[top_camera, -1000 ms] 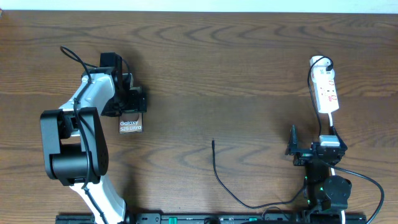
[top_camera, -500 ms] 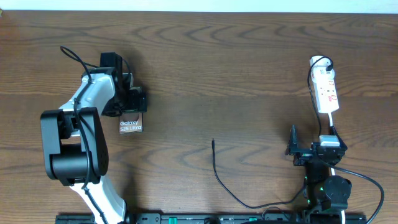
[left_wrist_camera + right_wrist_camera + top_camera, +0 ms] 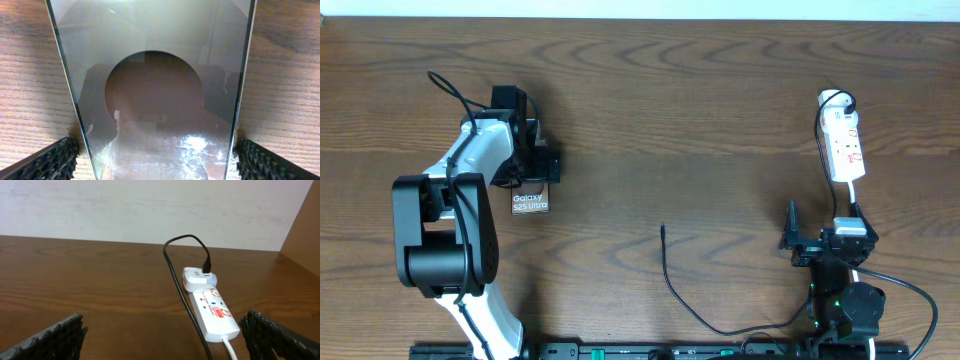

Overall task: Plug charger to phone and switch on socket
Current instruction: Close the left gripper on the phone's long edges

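- Brown wooden table (image 3: pixel 700 100), with a pale wall (image 3: pixel 125 205) behind its far edge
- Left gripper (image 3: pixel 156 155) is down over the phone (image 3: pixel 530 202) on the left side of the table. Its jaws are spread wide, with one ribbed pad (image 3: pixel 47 160) just beside each long edge of the glossy slab; I cannot tell whether they touch it
- The phone lies flat, and its white "Galaxy" lettering shows just in front of the gripper in the overhead view
- Charger cable (image 3: pixel 672 290) lies loose near the middle of the table, its plug tip (image 3: pixel 662 228) pointing to the far side, well apart from the phone; the rest curves off toward the front edge on the right
- Power strip (image 3: pixel 844 148) sits at the far right, with a white adapter (image 3: pixel 197 277) plugged into its far end and a black lead looping out of it
- Right gripper (image 3: pixel 163 330) is just short of the strip's near end, jaws wide apart, with the strip lying ahead of them
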Motion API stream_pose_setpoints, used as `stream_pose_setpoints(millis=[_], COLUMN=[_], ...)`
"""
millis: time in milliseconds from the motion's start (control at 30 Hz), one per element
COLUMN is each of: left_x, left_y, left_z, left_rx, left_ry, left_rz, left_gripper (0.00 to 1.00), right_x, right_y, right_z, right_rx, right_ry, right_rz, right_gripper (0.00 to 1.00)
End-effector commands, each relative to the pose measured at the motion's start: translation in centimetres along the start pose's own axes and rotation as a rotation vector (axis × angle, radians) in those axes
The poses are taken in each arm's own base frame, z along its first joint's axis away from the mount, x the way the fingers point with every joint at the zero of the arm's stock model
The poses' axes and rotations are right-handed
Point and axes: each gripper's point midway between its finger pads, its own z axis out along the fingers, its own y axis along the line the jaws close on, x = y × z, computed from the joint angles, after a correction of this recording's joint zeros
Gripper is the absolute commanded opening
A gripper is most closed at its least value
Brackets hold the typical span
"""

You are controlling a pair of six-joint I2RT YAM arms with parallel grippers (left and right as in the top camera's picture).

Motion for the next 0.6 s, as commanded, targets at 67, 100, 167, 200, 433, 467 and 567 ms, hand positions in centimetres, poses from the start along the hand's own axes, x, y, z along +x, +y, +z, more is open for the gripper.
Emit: stream_pose_setpoints(millis=[67,100,167,200,433,467,567], left_x=[0.87,0.87,0.87,0.87,0.96,0.98,1.01], left_y=[0.24,0.24,0.24,0.24,0.17,0.13,0.13], left_z=[0.68,0.68,0.68,0.68,0.67,0.67,0.69], left_rx=[-0.02,-0.02,-0.02,-0.02,-0.016,-0.013,-0.013], left_ry=[0.028,0.028,0.028,0.028,0.031,0.032,0.033], left_rz=[0.006,0.006,0.006,0.006,0.006,0.006,0.006], left_gripper=[0.99,0.99,0.99,0.99,0.99,0.98,0.99], right_x=[0.11,0.11,0.11,0.11,0.11,0.11,0.11], right_y=[0.21,0.21,0.21,0.21,0.21,0.21,0.21], right_z=[0.0,0.0,0.0,0.0,0.0,0.0,0.0], right_rx=[-0.01,-0.01,-0.01,-0.01,-0.01,-0.01,-0.01], right_ry=[0.003,0.003,0.003,0.003,0.003,0.003,0.003], right_rz=[-0.014,-0.014,-0.014,-0.014,-0.014,-0.014,-0.014], right_gripper=[0.99,0.99,0.99,0.99,0.99,0.99,0.99])
